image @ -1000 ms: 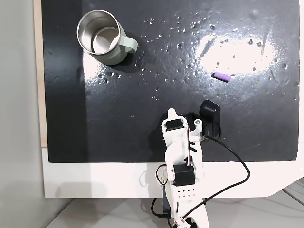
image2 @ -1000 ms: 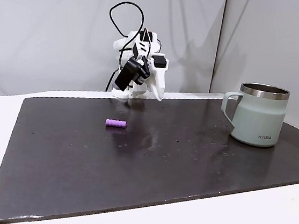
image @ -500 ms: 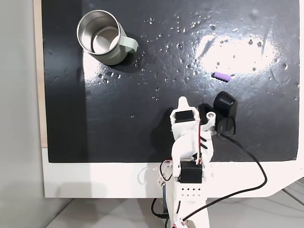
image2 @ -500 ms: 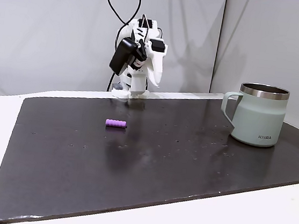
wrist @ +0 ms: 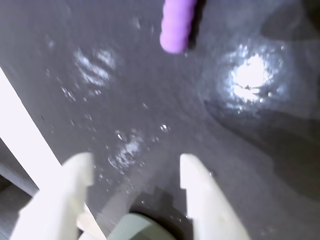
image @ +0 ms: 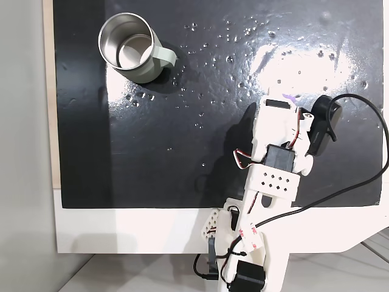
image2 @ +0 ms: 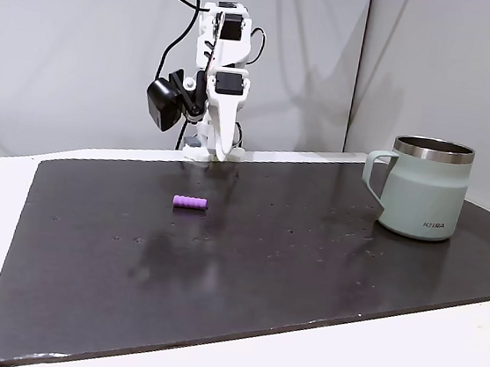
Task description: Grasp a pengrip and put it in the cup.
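White two-finger gripper [wrist: 135, 170]: fingers apart, empty, above dark mat [wrist: 150, 100]. Small purple ribbed pengrip cylinder [wrist: 176, 27] lies flat ahead, beyond fingertips, long axis roughly along your approach. Reach forward.

In a fixed view from above, a black mat [image: 152, 152] covers most of a white table [image: 121, 231] and shines with glare and small bright specks toward its far right corner. The cup [image: 155, 68] stands upright near the mat's far left corner, its steel inside showing and its handle turned to the right. The white arm [image: 273, 176] reaches from the table's near edge over the right part of the mat. Just past its far end a purple sliver of the pengrip [image: 291, 97] shows, well apart from the cup. A black camera [image: 322, 125] sits on the arm's right side, and a black cable [image: 364, 182] loops toward the right edge
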Available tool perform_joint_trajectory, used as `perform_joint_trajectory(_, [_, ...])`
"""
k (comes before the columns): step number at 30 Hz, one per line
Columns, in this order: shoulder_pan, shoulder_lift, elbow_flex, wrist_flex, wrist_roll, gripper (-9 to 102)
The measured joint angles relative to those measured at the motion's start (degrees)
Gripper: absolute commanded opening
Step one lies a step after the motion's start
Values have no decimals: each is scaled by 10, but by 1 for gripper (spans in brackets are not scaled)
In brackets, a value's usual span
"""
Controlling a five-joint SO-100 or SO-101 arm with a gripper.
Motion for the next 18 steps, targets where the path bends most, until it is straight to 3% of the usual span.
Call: perform_joint_trajectory(18, [64, -239, -187, 67, -26, 27])
